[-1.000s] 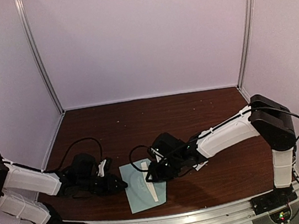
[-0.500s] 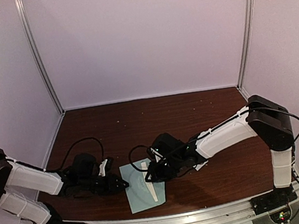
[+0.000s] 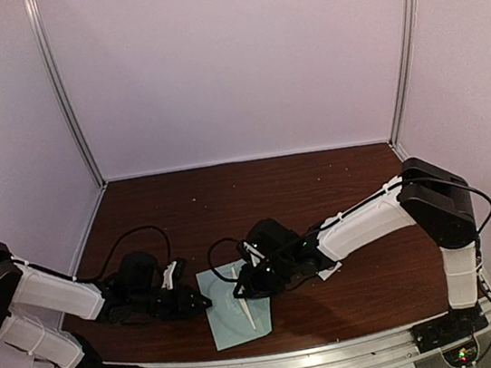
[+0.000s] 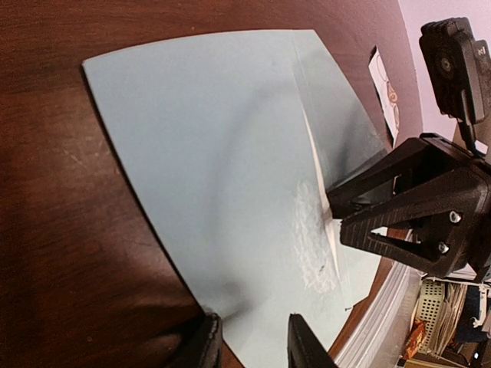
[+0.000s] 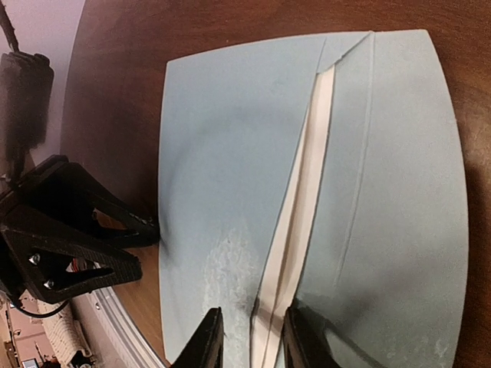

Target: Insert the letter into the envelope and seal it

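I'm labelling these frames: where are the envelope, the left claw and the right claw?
envelope (image 4: 215,153): left wrist view, its bare face.
left claw (image 5: 149,248): right wrist view, between its fingertips.
right claw (image 4: 335,220): left wrist view, between its fingertips.

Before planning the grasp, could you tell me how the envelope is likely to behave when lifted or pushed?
The envelope looks like thin paper, so it is probably light and floppy when lifted. Lying on the smooth wooden table, it would likely slide if pushed.

The left arm (image 3: 56,300) and right arm (image 3: 365,220) wear white shells between black joints. Black cables (image 3: 147,229) loop alongside; silver screws (image 4: 452,217) stud black wedge-shaped fingers (image 4: 391,180).
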Robot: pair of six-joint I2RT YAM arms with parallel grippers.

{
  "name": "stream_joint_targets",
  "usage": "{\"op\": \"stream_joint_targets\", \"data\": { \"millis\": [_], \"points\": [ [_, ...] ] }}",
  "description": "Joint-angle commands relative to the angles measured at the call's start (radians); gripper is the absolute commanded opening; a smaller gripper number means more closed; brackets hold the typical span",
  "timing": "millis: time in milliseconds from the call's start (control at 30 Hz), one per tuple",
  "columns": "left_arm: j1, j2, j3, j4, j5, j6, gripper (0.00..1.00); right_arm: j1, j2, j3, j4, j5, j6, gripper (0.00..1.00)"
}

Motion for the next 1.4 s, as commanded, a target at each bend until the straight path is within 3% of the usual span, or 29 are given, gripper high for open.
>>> {"op": "stream_joint_targets", "data": {
  "millis": [0, 500, 867, 1367],
  "points": [
    [0.001, 0.031, -0.014, 0.033, 0.002, -0.005, 0.31, 0.010, 0.052, 0.019, -0.010, -0.009, -0.004, 0.29],
    [0.002, 0.039, -0.009, 0.037, 0.006, -0.002, 0.31, 0.024, 0.056, 0.052, -0.027, 0.003, -0.014, 0.28],
    [0.001, -0.091, 0.039, -0.130, -0.067, 0.036, 0.32, 0.024, -0.055, 0.060, -0.221, 0.157, -0.074, 0.35],
    [0.000, -0.029, -0.004, -0.030, -0.026, 0.004, 0.32, 0.044, -0.049, -0.006, -0.114, 0.080, -0.025, 0.28]
  ]
}}
